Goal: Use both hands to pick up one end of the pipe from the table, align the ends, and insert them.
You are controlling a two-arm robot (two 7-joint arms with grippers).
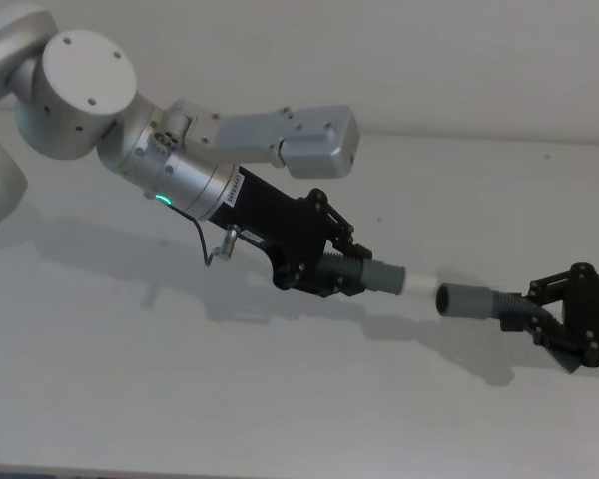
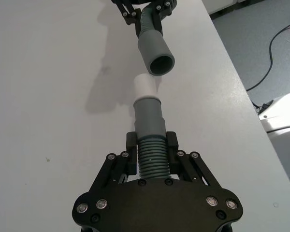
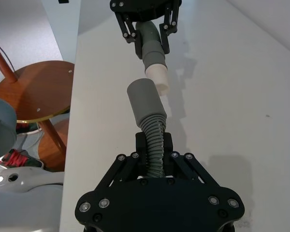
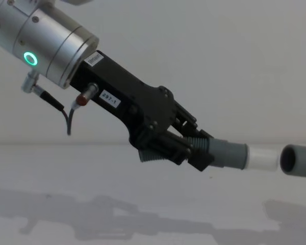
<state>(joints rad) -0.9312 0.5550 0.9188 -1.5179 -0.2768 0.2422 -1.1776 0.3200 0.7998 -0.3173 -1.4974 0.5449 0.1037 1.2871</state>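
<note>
Both pieces are held up off the table (image 1: 180,399). The left gripper (image 1: 337,269) is clamped on the ribbed pipe piece (image 1: 379,276) with the white tube tip (image 1: 417,284). Farther right, the right gripper (image 1: 532,314) clamps the socket piece (image 1: 467,300). The tip and the socket mouth (image 2: 162,64) face each other, just apart. Aligning looks nearly done, and the next move calls for a straight push together.

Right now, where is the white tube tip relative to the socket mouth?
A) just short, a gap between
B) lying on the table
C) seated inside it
A: the white tube tip in the left gripper faces the socket mouth in the right gripper, with clear space between.
</note>
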